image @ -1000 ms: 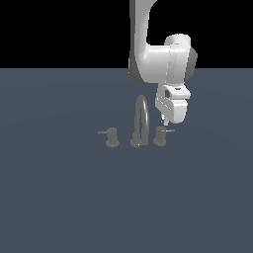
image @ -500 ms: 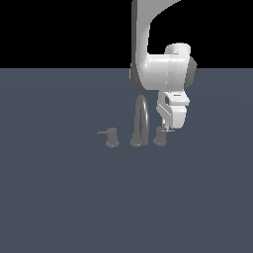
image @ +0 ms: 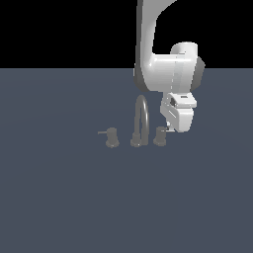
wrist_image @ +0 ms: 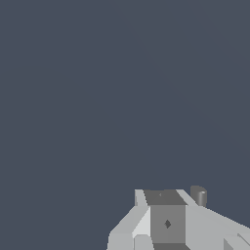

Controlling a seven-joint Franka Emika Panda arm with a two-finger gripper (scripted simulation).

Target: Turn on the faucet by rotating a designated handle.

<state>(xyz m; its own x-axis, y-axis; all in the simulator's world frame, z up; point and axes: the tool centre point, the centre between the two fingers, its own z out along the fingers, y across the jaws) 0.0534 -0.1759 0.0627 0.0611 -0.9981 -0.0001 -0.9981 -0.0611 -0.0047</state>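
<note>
The faucet [image: 141, 121] is a small grey set with a tall arched spout and two short knobs. The handle [image: 160, 136] is the knob on the exterior view's right, and its thin rod lever [image: 169, 131] points rightward. My gripper [image: 178, 128] hangs just right of this knob at lever height, and the lever's outer end shows in front of its fingers. I cannot tell if it touches the lever. In the wrist view the fingers [wrist_image: 167, 222] sit together with no gap, shut on nothing. A short grey cylinder [wrist_image: 198, 195] shows right beside them.
The twin knob [image: 112, 137] stands at the exterior view's left with its lever [image: 102, 132] pointing leftward. The faucet stands on a flat dark blue-grey surface [image: 74, 197]. The white arm [image: 168, 69] rises above and behind the faucet.
The gripper has come down and slightly rightward in the exterior view, from above the right knob to lever height beside it. The faucet's knobs and levers look unmoved.
</note>
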